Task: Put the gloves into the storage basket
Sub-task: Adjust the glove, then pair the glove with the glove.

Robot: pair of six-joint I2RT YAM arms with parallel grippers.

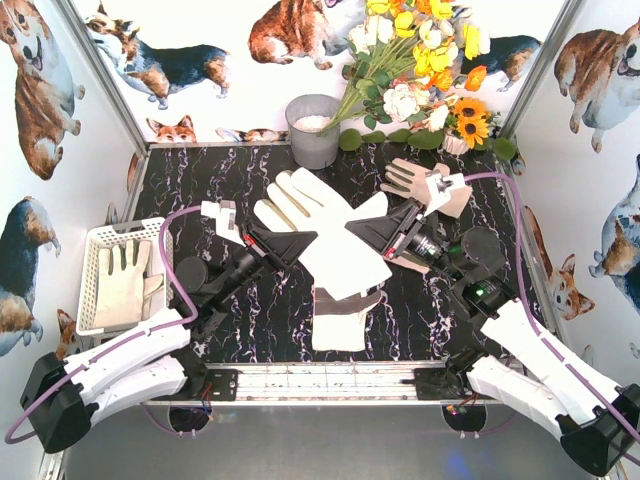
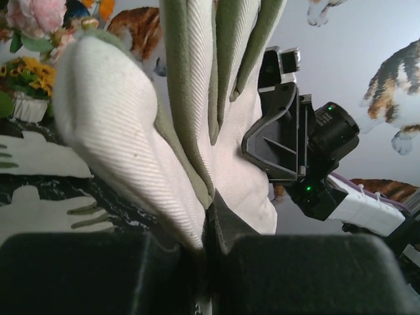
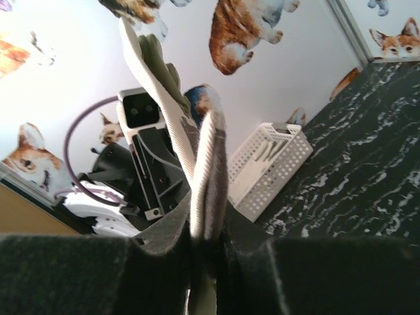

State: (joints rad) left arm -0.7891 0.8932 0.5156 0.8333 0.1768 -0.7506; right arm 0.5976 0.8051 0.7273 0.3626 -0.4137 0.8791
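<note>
Left gripper (image 1: 305,240) and right gripper (image 1: 358,230) both pinch a glove (image 1: 310,205) over the table (image 1: 250,330) middle; basket (image 1: 88,280) at left edge holds a second glove (image 1: 122,282).

White walls (image 1: 250,90) printed with corgis are enclosing a black, white-veined tabletop (image 1: 420,320) on the left, far and right. Aluminium posts (image 1: 100,70) are standing at the far corners. Bright, even light is falling everywhere.

cnt — gloves (image 1: 320,225) x5 | white basket (image 1: 92,240) x1 | grey bucket (image 1: 313,140) x1 | flower bunch (image 1: 420,60) x1 — seen fr. above
</note>
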